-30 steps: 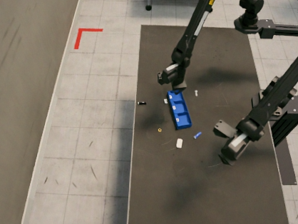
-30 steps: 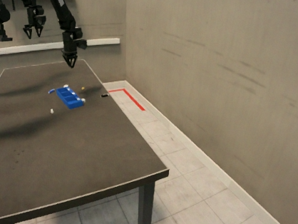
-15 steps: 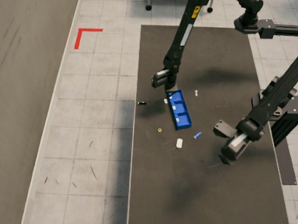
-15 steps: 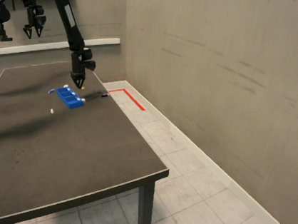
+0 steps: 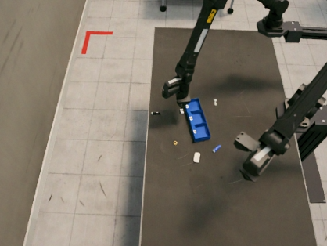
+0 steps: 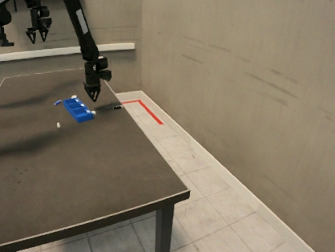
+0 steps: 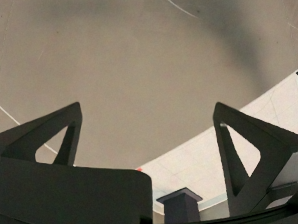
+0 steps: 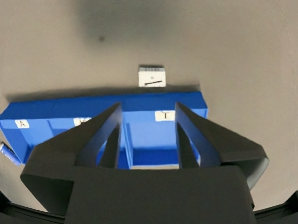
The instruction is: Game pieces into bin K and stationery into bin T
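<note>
Three blue bins point(image 5: 202, 133) point(image 6: 83, 118) point(image 8: 60, 107) carry labels, A, K and T.

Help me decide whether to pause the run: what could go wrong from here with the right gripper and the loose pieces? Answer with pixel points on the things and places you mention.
The right gripper point(image 5: 182, 105) point(image 6: 94, 100) point(image 8: 148, 109) is open near the blue three-compartment tray point(image 5: 205, 121) point(image 6: 85, 119) point(image 8: 60, 107); descending there might knock or tilt it.

The white block point(image 5: 181, 111) point(image 6: 94, 112) point(image 8: 152, 78) lies close outside the T-labelled wall, so a finger could catch that wall.

The small black cylinder point(image 5: 156, 113) point(image 6: 117, 107) lies near the table edge; a bump could send it off.
</note>
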Controlling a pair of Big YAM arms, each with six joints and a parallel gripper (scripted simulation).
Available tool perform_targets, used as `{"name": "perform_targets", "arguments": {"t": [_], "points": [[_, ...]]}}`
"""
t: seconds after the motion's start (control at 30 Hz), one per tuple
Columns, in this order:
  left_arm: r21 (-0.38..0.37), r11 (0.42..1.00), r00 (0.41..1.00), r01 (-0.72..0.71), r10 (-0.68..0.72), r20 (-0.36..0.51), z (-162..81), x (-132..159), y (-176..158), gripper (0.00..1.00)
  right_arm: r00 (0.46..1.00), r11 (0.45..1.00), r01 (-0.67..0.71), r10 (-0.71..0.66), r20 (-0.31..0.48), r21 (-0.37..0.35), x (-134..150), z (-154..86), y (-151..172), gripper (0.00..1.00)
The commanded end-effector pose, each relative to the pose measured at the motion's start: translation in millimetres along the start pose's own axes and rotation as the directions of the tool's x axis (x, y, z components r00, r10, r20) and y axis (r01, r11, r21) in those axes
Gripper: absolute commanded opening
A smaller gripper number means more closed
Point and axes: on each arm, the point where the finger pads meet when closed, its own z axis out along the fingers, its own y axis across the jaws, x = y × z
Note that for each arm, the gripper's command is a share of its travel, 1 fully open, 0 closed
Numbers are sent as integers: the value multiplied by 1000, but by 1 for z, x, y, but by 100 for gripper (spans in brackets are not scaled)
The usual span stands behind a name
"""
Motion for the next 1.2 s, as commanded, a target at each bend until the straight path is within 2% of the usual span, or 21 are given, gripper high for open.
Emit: {"name": "perform_targets", "arguments": {"t": [0.0, 0.07, 0.23, 0.6, 1.17], "points": [[-3, 1000, 1000, 0, 0, -1, -5, 3, -3, 100, 1000, 1000, -5, 5, 6, -3, 1, -1, -7, 39], [-3, 1000, 1000, 0, 0, -1, -5, 3, -3, 100, 1000, 1000, -3, 3, 15, -6, -1, -6, -6, 39], [-3, 1000, 1000, 0, 0, -1, -5, 3, -3, 100, 1000, 1000, -3, 3, 1, 0, 5, 0, -9, 39], [-3, 1000, 1000, 0, 0, -1, -5, 3, -3, 100, 1000, 1000, -8, 8, 7, -3, -8, -1, -7, 39], [-3, 1000, 1000, 0, 0, -1, -5, 3, -3, 100, 1000, 1000, -1, 1, 11, -4, -4, -4, -1, 39]]}}
